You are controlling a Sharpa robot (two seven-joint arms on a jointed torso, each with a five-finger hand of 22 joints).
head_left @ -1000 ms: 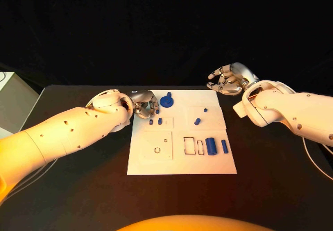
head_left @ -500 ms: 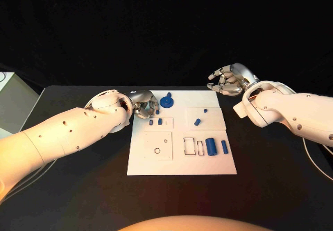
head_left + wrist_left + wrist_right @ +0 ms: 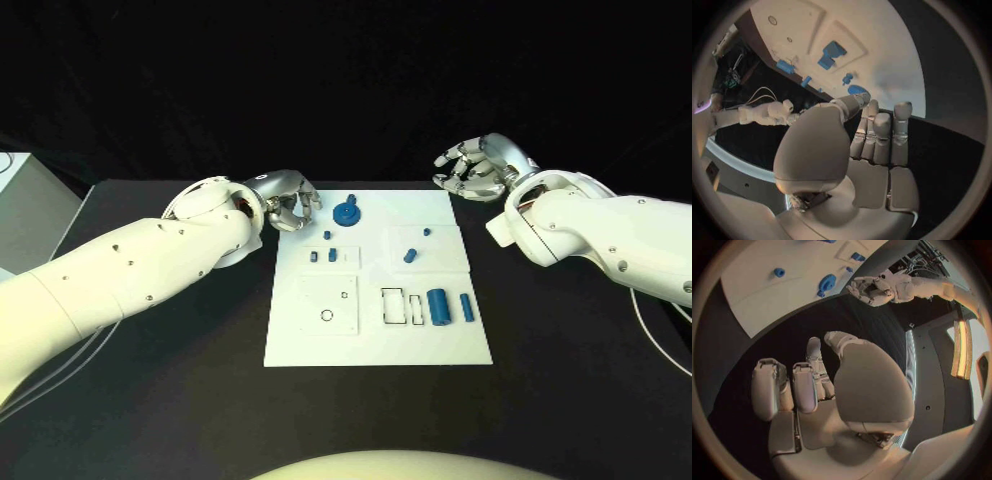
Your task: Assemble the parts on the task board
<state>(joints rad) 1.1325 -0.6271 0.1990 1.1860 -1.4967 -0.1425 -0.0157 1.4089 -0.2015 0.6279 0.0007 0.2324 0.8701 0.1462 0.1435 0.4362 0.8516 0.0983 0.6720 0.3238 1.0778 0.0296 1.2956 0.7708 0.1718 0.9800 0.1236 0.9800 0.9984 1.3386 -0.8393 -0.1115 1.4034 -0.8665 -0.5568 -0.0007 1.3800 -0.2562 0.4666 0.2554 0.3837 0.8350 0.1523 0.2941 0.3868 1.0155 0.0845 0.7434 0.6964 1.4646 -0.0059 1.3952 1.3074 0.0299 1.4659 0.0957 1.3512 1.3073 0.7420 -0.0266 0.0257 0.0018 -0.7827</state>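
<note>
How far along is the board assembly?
Early, by the look of it. Small blue parts stand on the task board, while the loose cylinder lies beside empty outlined slots. Nothing is in hand: left hand and right hand hold nothing, both at the board's far corners.

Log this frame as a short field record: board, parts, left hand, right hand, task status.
board: white task board in the middle of the black table
parts: blue round part at the far edge; small blue pieces mid-board; two blue blocks on the robot's right side
left hand: left hand at the board's far left corner, holding nothing
right hand: right hand beyond the far right corner, fingers curled, holding nothing
status: assembly unfinished
</note>
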